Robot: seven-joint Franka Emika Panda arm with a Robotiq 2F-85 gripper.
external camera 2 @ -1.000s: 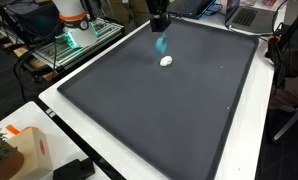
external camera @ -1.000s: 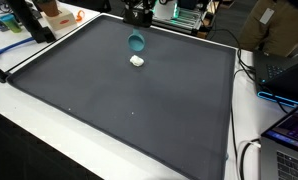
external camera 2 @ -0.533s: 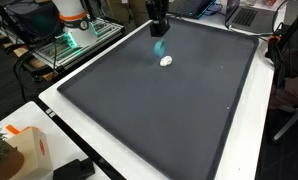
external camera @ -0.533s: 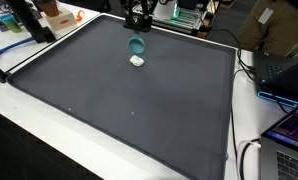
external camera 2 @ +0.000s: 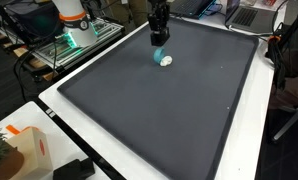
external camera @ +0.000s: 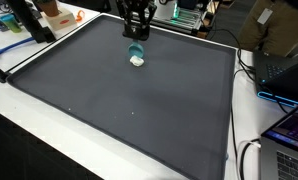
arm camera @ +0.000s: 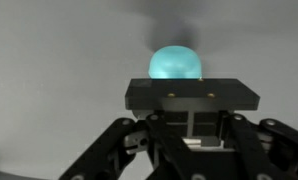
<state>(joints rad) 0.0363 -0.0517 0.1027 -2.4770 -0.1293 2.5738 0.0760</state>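
Mat [arm camera: 49,70], teal cup [arm camera: 176,62] half behind pincer [external camera: 137,40]

open room: we see most of the dark surface [external camera: 129,110] free to pass
in the way: white lump [external camera: 138,61] right by the teal cup [external camera: 136,50]
far edge: gear [external camera: 184,14] stacked

Robotics lab: laptops [external camera: 289,135], cables [external camera: 248,150], electronics rack [external camera: 187,14] around a dark-matted table [external camera: 119,100].
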